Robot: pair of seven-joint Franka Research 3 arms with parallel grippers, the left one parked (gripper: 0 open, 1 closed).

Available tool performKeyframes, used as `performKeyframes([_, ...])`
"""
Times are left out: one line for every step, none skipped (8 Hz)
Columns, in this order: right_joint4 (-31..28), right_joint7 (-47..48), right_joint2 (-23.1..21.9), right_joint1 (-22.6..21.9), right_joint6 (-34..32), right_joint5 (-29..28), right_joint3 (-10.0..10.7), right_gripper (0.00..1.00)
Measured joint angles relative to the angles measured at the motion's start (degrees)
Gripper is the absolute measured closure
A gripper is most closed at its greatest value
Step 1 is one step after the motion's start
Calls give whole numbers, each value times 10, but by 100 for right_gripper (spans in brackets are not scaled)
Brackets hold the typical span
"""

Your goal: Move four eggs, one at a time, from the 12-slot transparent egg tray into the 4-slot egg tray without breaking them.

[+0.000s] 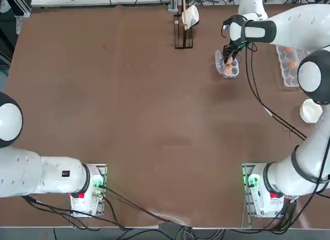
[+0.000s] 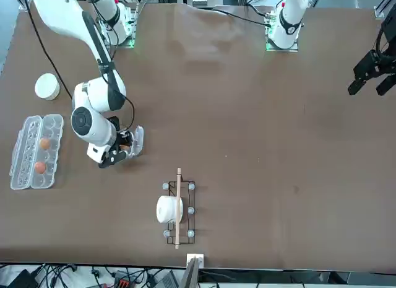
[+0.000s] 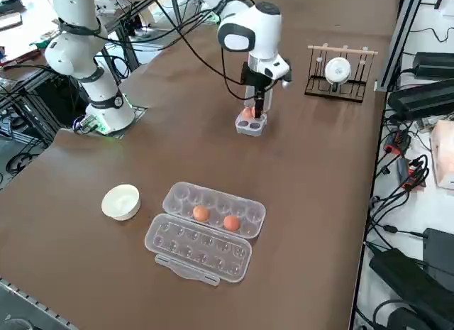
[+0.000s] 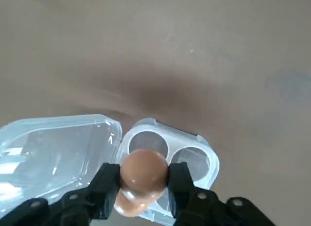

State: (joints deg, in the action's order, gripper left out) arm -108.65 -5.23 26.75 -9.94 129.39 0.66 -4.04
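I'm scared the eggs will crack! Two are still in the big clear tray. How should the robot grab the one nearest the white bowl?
Probably straight down from above: the egg sits in a cup of the 12-slot tray, only its top showing. Pinch gently across its rounded sides, as the right gripper holds another egg.

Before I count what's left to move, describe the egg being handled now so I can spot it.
Follow the working right arm to the right gripper above the small 4-slot egg tray. Clamped between its black fingers is the egg. Unlike the two eggs in the 12-slot transparent egg tray, it sits in no cup.
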Motion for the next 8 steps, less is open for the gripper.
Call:
performKeyframes([0, 0, 0, 0, 0, 0, 0, 41])
performKeyframes([0, 0, 0, 0, 0, 0, 0, 35])
performKeyframes([0, 1, -1, 0, 0, 0, 0, 29])
performKeyframes([3, 1, -4, 0, 0, 0, 0, 13])
performKeyframes([6, 1, -10, 1, 0, 0, 0, 1])
performKeyframes([9, 0, -16, 2, -2, 0, 2, 0])
performKeyframes([9, 0, -22, 2, -4, 0, 6, 0])
performKeyframes([11, 0, -28, 6, -10, 0, 9, 0])
